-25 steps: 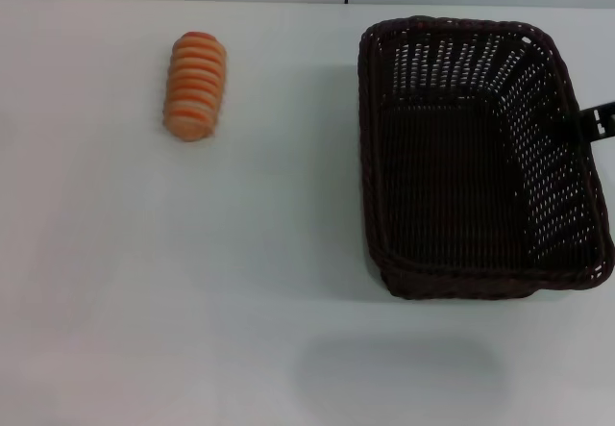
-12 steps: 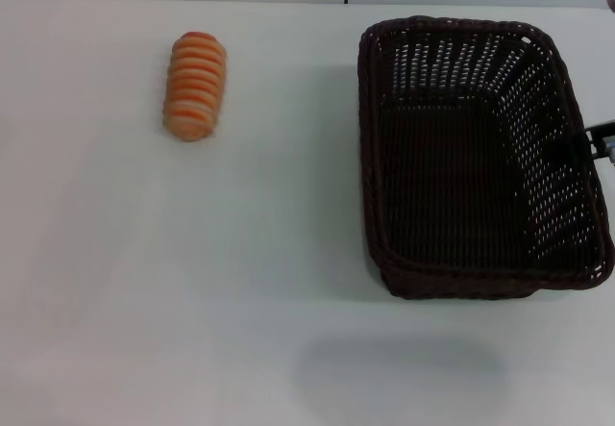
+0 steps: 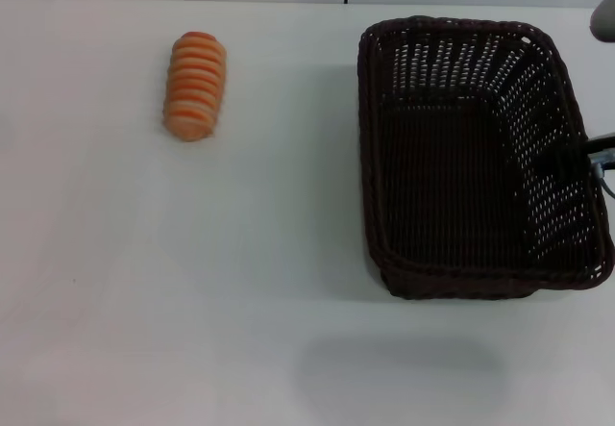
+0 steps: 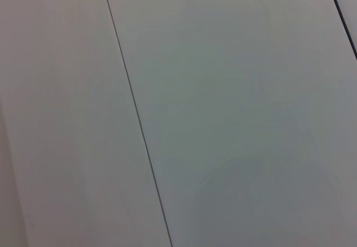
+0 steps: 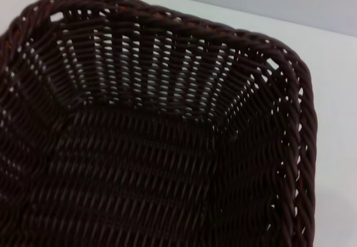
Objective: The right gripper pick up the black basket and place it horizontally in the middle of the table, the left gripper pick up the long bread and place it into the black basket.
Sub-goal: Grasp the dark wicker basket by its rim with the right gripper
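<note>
Hidden/cut off: right gripper [image 3: 577, 154] mostly out of frame at right edge of head view; only thin black fingers + a bit of grey housing show. Dark fingers merge w/ dark weave, so can't tell if they're apart, together, or clamped on the wall. Left gripper: not visible in any view.
Right wrist view: no fingers of its own seen; filled by black basket [image 5: 167, 135] interior, rim + one corner, strip of white table beyond.
Left wrist view: only pale flat panels [image 4: 234, 102] w/ thin dark seams; nothing of the task in it.
Black basket [image 3: 476, 157]: on right side of table [image 3: 240, 282], upright, open side up, long axis running away from robot; nothing inside.
Basket vs right gripper: fingers sit at basket's right-hand wall, about mid-length, at or over the rim; contact unclear.
Long bread [image 3: 195, 86]: lying on table, far left, well apart from basket, long axis roughly front-to-back; nothing touching it.
</note>
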You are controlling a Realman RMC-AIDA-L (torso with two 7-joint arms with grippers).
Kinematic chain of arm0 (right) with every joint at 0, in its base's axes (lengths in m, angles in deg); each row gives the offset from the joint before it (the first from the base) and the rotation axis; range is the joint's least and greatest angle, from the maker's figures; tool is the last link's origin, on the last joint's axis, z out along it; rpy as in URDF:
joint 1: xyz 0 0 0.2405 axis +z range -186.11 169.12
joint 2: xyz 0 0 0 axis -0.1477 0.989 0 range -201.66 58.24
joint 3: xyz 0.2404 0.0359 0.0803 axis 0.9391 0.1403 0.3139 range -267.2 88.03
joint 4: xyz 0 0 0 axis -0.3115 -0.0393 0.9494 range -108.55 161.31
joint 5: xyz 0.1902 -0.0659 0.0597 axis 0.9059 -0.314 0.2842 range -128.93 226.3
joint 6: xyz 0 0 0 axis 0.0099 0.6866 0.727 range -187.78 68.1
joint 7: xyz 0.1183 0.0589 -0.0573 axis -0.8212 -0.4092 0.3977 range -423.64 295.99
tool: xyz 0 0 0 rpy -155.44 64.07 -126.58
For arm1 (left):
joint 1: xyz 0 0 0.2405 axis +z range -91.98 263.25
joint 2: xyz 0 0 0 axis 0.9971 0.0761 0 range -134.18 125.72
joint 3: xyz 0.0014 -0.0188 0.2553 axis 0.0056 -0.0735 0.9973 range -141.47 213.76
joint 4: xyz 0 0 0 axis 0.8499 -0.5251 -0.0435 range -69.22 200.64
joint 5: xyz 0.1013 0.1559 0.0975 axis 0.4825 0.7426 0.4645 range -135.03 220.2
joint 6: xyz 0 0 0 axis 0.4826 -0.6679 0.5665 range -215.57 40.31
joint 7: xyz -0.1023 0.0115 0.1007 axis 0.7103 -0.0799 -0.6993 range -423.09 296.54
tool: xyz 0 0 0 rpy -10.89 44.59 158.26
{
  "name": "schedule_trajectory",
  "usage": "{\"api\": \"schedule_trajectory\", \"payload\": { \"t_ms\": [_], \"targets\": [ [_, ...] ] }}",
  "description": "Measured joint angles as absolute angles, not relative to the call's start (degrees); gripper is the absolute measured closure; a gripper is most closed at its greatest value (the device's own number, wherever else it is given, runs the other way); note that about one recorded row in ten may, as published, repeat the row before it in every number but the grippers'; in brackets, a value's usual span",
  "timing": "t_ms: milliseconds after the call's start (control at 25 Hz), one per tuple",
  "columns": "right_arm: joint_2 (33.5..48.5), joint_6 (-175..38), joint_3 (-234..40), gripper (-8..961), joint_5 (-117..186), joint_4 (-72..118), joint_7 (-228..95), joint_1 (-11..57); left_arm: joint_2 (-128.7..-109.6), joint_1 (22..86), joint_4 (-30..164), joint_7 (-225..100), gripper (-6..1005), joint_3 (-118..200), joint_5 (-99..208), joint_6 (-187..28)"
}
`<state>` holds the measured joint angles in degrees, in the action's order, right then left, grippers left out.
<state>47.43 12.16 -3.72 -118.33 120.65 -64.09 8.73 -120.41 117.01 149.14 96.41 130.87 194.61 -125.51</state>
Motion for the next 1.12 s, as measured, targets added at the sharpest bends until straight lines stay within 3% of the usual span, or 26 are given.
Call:
{"api": "schedule_trajectory", "payload": {
  "t_ms": [520,600,1120],
  "targets": [
    [47.25,10.80,-5.35,425,-118.44,119.07,-59.70,9.90,-120.68,116.99,149.12,96.50,186,130.11,194.64,-125.85],
    [47.23,10.66,-6.04,598,-118.56,118.60,-59.19,10.17,-120.69,117.31,149.12,96.54,186,130.05,194.63,-126.64],
    [47.06,8.11,-6.70,662,-118.58,123.58,-52.81,8.31,-120.91,118.56,149.96,96.60,188,129.52,194.64,-127.02]
  ]
}}
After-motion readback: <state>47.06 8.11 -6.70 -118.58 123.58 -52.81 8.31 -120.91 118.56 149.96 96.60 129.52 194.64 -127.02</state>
